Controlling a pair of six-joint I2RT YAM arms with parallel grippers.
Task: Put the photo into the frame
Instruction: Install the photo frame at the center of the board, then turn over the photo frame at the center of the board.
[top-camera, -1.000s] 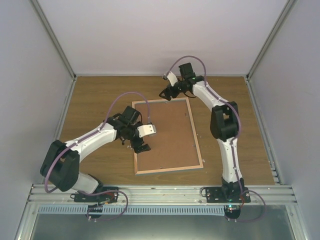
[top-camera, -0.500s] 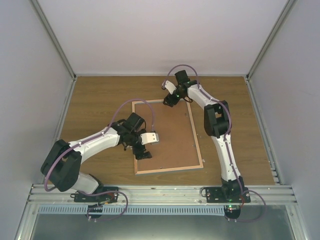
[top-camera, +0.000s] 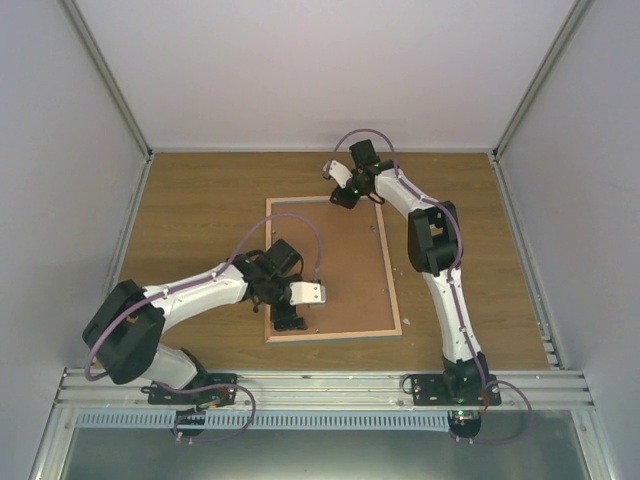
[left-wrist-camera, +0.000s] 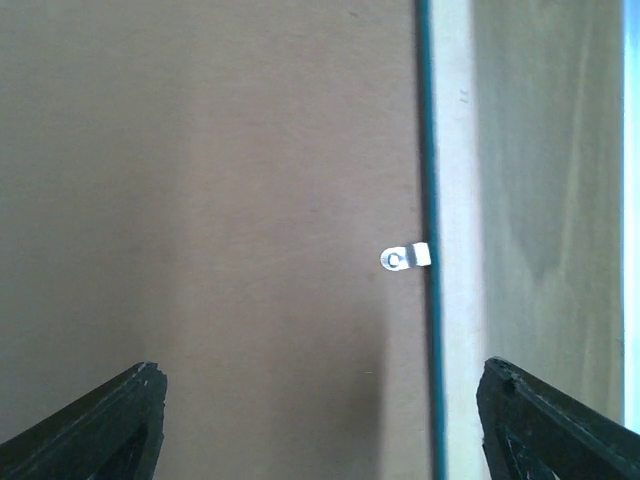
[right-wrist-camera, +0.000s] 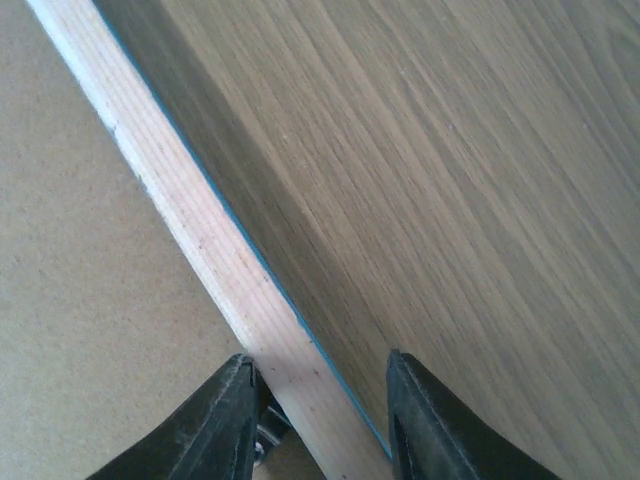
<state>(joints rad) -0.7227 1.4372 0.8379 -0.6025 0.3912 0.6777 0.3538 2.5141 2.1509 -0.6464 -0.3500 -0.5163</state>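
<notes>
The frame (top-camera: 345, 255) lies back-up on the table, brown board inside a light wood rail. The photo is out of view. My left gripper (top-camera: 289, 318) hovers open over the frame's near-left part. In the left wrist view my left gripper (left-wrist-camera: 320, 425) spans the board (left-wrist-camera: 230, 200), a small metal clip (left-wrist-camera: 405, 259) and the thin teal edge of the rail (left-wrist-camera: 455, 150). My right gripper (top-camera: 346, 194) is at the far rail. In the right wrist view my right gripper (right-wrist-camera: 320, 425) has its fingers either side of the wood rail (right-wrist-camera: 200, 230), partly open.
The wooden table (top-camera: 200, 190) is walled by grey panels on three sides. An aluminium rail (top-camera: 320, 385) carrying both arm bases runs along the near edge. A metal tab (top-camera: 377, 229) shows on the frame's right side.
My left gripper slid toward the frame's near-left corner. My right gripper dropped onto the far rail and its jaws narrowed around it. The frame turned slightly on the table.
</notes>
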